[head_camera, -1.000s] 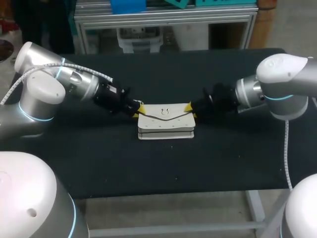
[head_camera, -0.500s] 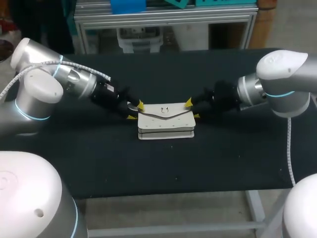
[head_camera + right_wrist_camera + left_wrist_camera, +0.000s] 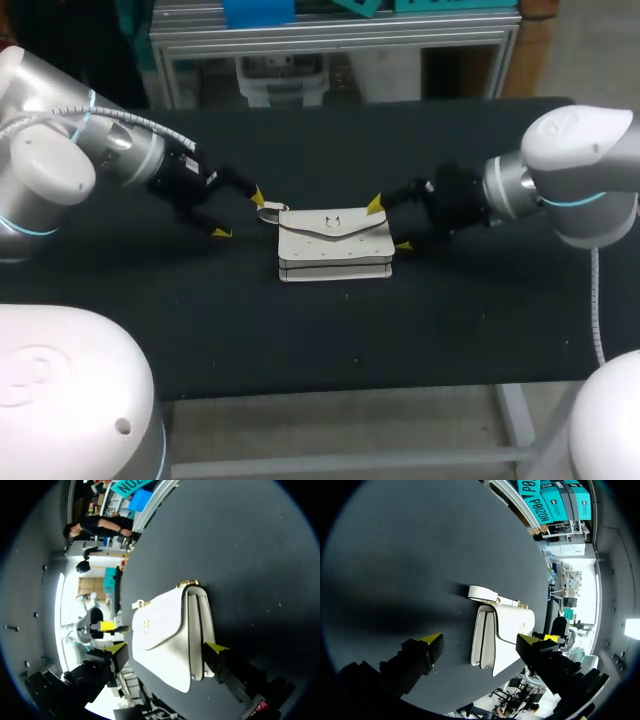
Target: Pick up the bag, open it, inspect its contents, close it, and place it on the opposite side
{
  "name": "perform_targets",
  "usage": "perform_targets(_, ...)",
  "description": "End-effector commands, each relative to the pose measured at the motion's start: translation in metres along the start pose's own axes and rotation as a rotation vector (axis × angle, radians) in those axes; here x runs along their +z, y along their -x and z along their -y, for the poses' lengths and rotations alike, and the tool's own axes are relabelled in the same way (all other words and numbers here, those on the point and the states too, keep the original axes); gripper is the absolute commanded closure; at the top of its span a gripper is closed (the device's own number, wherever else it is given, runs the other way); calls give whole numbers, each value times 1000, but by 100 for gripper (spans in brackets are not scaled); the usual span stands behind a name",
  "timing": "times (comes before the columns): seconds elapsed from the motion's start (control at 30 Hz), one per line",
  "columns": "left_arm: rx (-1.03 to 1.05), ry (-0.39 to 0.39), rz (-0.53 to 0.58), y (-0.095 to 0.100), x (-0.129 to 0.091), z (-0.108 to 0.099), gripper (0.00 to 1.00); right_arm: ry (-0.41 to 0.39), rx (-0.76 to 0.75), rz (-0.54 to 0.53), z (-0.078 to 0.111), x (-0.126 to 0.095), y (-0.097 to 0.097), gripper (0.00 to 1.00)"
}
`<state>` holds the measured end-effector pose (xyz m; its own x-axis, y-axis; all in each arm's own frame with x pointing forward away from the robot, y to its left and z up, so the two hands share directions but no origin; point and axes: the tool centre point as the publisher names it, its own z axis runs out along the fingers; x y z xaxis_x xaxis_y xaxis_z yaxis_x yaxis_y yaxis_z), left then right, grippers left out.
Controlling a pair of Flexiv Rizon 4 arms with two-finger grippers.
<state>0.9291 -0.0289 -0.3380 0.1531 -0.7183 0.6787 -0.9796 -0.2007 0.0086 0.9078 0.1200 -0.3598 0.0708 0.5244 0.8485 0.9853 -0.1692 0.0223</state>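
You look to be at the pick-up: the white flap bag [image 3: 335, 245] lies flat on the black table [image 3: 450, 320], near its middle, with the flap down. To do this well, bring both end effectors in level and low, so that each closes on a short end of the bag rather than on the flap alone; a pinch on the flap would likely peel it open as you lift. Close both sides together, or the bag may slide across the table.

Your right end effector [image 3: 389, 224] is spread open, with the bag's right end between its fingers. I cannot tell whether either tip touches the bag, so treat it as not yet held. Your left end effector [image 3: 238, 214] is also open and holds nothing. It stands just off the bag's left end, with one fingertip close by the small strap loop [image 3: 270, 211] at that corner. In its wrist view the bag sits ahead of the fingers and apart from them.
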Motion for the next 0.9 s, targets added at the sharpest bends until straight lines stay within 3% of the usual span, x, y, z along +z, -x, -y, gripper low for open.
perform_targets(0.03, -13, -15, 37, 5, -17, -5, 0, 5, -3, -3, 3, 1, 1, 0)
perform_targets(0.07, -20, -15, 47, 8, -19, -4, 0, 5, -3, -4, 4, 1, 1, 1)
perform_targets(0.17, -41, -22, 71, 16, -24, 0, 0, 8, -7, -6, 4, 0, 1, 22)
perform_targets(0.27, -51, -21, 79, 23, -27, 3, 0, 6, -14, -5, 4, 3, 1, 54)
perform_targets(0.5, -64, -12, 99, 33, -31, 12, 0, -26, -23, 2, 1, 16, 4, 73)
perform_targets(0.53, -59, -7, 99, 34, -32, 13, 0, -27, -23, 2, 1, 17, 5, 79)
perform_targets(0.6, -39, 7, 107, 36, -34, 15, 0, -32, -23, 5, 1, 18, 7, 100)
perform_targets(0.9, 118, 46, 202, 39, -47, 33, 0, -20, -77, 42, -16, 2, 14, 100)
